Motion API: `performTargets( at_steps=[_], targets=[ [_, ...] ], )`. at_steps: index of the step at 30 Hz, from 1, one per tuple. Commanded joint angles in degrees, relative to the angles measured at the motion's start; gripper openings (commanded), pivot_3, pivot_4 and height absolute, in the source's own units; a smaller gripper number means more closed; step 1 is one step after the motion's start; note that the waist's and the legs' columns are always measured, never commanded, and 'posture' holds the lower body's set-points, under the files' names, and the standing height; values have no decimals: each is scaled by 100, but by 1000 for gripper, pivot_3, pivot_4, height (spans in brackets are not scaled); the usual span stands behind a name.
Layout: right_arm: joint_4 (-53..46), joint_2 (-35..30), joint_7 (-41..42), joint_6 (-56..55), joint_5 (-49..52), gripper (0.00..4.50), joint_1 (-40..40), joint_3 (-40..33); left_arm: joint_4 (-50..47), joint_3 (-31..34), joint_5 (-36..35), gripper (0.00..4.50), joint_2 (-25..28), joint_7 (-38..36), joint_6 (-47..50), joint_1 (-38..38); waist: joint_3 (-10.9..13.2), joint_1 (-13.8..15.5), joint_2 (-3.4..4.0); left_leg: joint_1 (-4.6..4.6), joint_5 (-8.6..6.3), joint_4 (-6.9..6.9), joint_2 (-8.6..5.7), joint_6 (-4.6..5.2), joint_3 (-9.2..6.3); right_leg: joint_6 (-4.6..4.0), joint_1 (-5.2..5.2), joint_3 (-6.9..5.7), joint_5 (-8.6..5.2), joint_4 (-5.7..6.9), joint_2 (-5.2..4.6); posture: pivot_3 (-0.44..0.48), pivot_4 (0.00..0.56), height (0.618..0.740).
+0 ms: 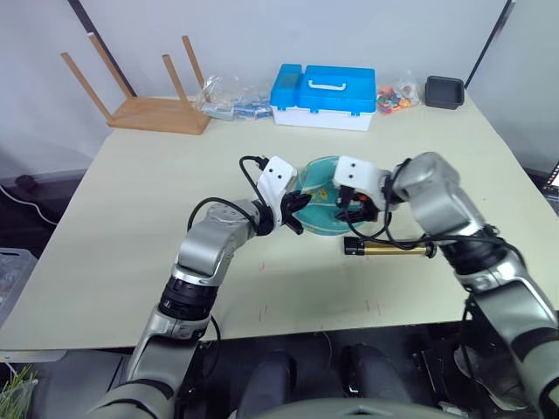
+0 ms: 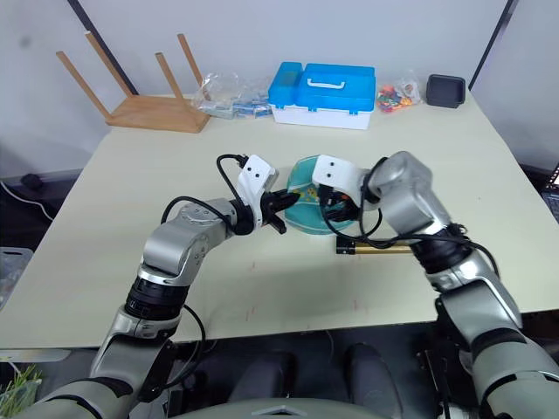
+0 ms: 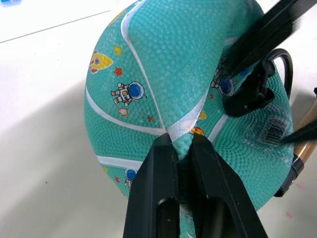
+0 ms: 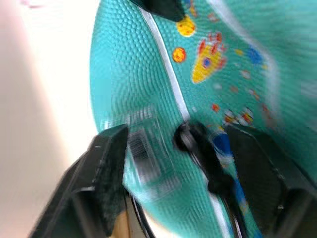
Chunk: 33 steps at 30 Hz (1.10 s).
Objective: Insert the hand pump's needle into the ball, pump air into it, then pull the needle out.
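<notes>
I see my left gripper (image 3: pixel 182 148) pinching a fold of the ball (image 3: pixel 168 79) mid-frame; my right gripper (image 4: pixel 188 163) spreads wide around the needle (image 4: pixel 190 141); the pump (image 1: pixel 393 250) lies beside.

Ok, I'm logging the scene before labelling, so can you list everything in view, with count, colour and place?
Ball: one, teal with cartoon prints, mid-table, between both grippers.
Hand pump: one, bronze-gold, black caps, lying on the table on the robot's right of the ball.
Hose fitting: one, black, against the ball's surface.
Case: one, blue lid, white base, far edge.
Stool: one, wooden, upturned, far left.
Bags: clear, beside the case.
Tray: one, black, far right corner.
Table: one, cream.
Left gripper: jaws pinching a fold of the ball.
Right gripper: jaws open around the fitting.
</notes>
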Motion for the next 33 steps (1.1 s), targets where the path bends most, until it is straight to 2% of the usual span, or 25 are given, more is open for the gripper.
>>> performTargets(
  at_steps=[1,6,10,13,18,22,23,24,25,29,32,33],
  targets=[
    [-1349,-527,231,256,680,3009,417,-884,276,-95,120,0,87,17,116,97,18,37,-5,-6,-1,0,0,2,-8,0,0,-8,-1,-5,0,0,150,740],
    [-2620,-1084,300,422,1810,3009,1363,-2249,266,-49,108,0,114,-41,85,79,48,37,-13,-17,-3,-2,0,5,-14,3,0,-20,-4,-13,-2,0,150,740],
    [-3184,-1021,347,347,2945,3009,1981,-3657,213,-11,86,0,164,-87,107,58,71,41,-27,-14,-3,4,4,6,1,6,6,-36,-4,-11,1,0,150,740],
    [-3578,-1393,276,469,3240,3009,2544,-4135,171,-5,83,0,197,-116,110,57,74,52,-28,-16,-3,8,7,7,6,6,7,-38,-4,-9,3,0,150,740],
    [-3904,-1579,99,899,4233,3009,3083,-4941,71,3,75,0,317,-207,79,96,84,29,-37,-15,-3,6,8,7,18,5,5,-26,-5,-10,3,0,150,740],
    [-3854,-1721,-118,1131,4842,4134,3334,-5190,0,54,16,0,373,-278,119,128,95,24,-52,-15,-3,8,9,8,21,5,6,-28,-4,-9,5,0,150,740],
    [-3860,-1743,-170,1080,4930,4500,3419,-5227,-35,142,-34,406,372,-280,121,113,97,23,-54,-14,-4,8,10,9,24,5,6,-25,-4,-9,5,0,150,740],
    [-3855,-1757,-249,1023,4985,4500,3480,-5241,-92,219,-99,836,394,-312,139,92,99,23,-56,-14,-4,8,10,9,24,5,6,-25,-4,-9,6,0,150,740],
    [-3824,-1758,-350,970,5021,4500,3522,-5253,-174,285,-174,1035,435,-371,132,78,103,24,-59,-14,-4,7,11,9,25,5,5,-25,-4,-9,7,0,150,740],
    [-3731,-1849,-626,795,5234,4500,3640,-5241,-528,493,-439,2973,712,-588,230,107,141,26,-69,-24,-4,7,12,10,27,4,-2,-23,-5,-9,9,0,150,740],
    [-3641,-1907,-737,634,5363,4500,3820,-5261,-956,950,-872,4460,1322,-1075,386,274,158,27,-80,-39,-4,9,12,9,26,4,-13,-22,-5,-11,9,0,150,740],
    [-3633,-1927,-771,602,5414,4500,3883,-5283,-1025,1110,-1009,4460,1473,-1198,422,311,159,26,-82,-51,-3,11,13,7,24,3,-26,-23,-5,-10,9,0,150,740]
  ],
)
